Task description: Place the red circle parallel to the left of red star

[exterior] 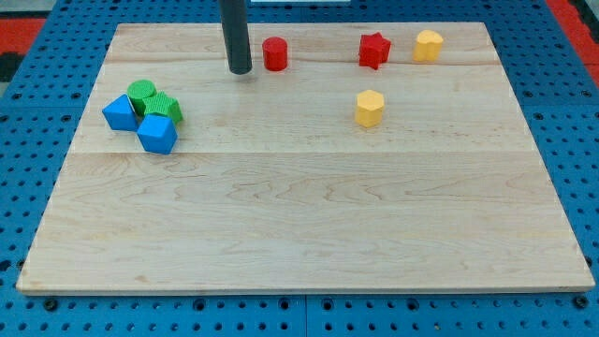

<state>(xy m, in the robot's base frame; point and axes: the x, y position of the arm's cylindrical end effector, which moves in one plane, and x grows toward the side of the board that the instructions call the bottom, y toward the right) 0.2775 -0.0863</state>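
Note:
The red circle (274,53) stands near the view's top, left of centre. The red star (373,50) stands to its right at about the same height in the view, roughly a hundred pixels away. My tip (241,70) rests on the board just left of the red circle, a small gap between them. The rod rises straight up out of the view's top.
A yellow block (428,45) stands right of the red star. A yellow hexagon (370,108) lies below the star. At the view's left, two green blocks (142,92) (166,107) and two blue blocks (120,111) (157,134) cluster together on the wooden board (309,215).

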